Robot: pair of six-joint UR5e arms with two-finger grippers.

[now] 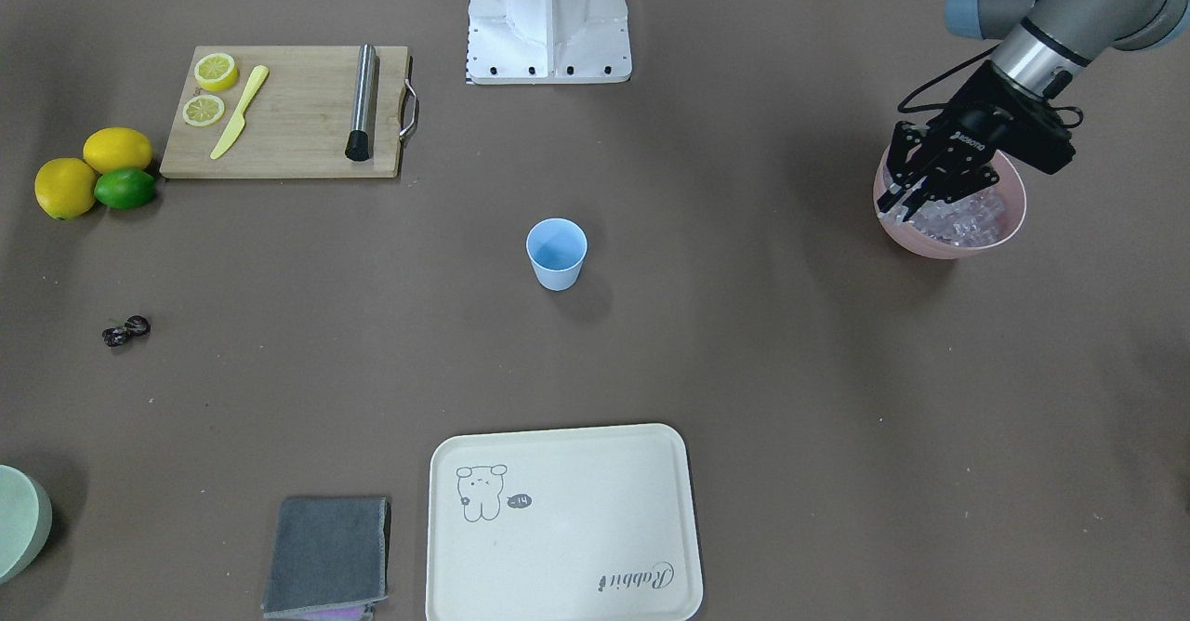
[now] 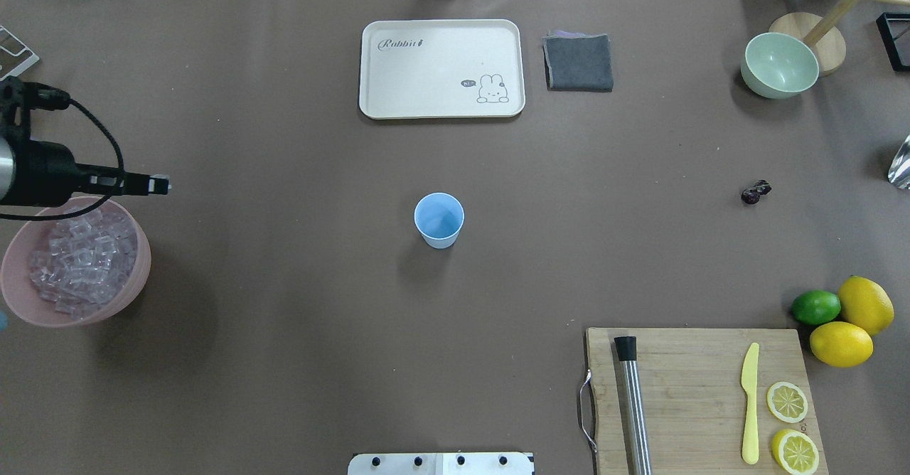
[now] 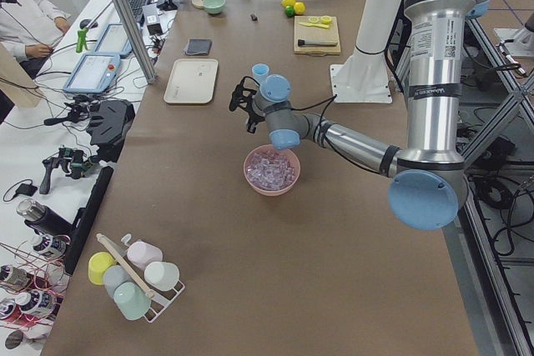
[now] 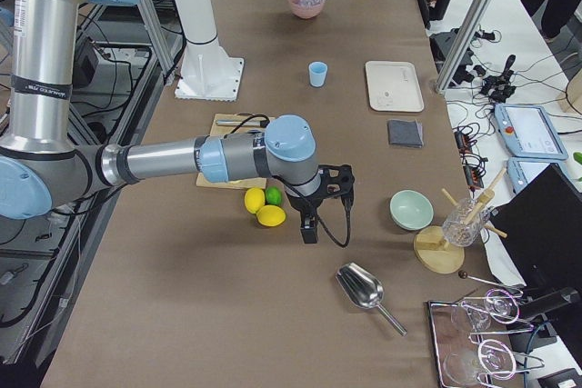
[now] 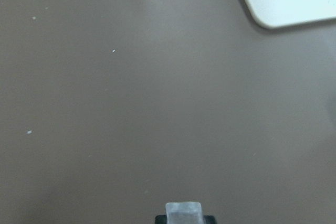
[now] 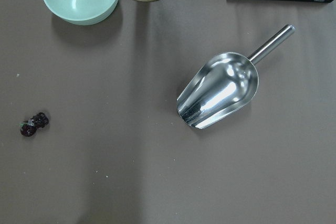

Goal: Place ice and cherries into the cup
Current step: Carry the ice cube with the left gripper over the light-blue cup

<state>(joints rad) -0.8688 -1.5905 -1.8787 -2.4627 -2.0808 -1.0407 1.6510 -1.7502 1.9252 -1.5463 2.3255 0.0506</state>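
Note:
The light-blue cup (image 1: 556, 252) stands upright in the middle of the table, also in the overhead view (image 2: 439, 219). The pink bowl (image 1: 1018, 217) holds many ice cubes (image 2: 82, 258). My left gripper (image 1: 894, 201) hangs over the bowl's edge nearest the cup, shut on one ice cube (image 5: 184, 212). The cherries (image 1: 125, 331) lie on the table far from the cup, also in the overhead view (image 2: 756, 192) and the right wrist view (image 6: 34, 124). My right gripper (image 4: 309, 224) hovers near the lemons; it is open.
A wooden cutting board (image 2: 697, 397) carries a yellow knife, lemon slices and a metal muddler. Two lemons and a lime (image 2: 816, 307) lie beside it. A cream tray (image 2: 441, 68), a grey cloth (image 2: 579, 62), a pale green bowl (image 2: 779, 65) and a metal scoop (image 6: 220, 90) are also there.

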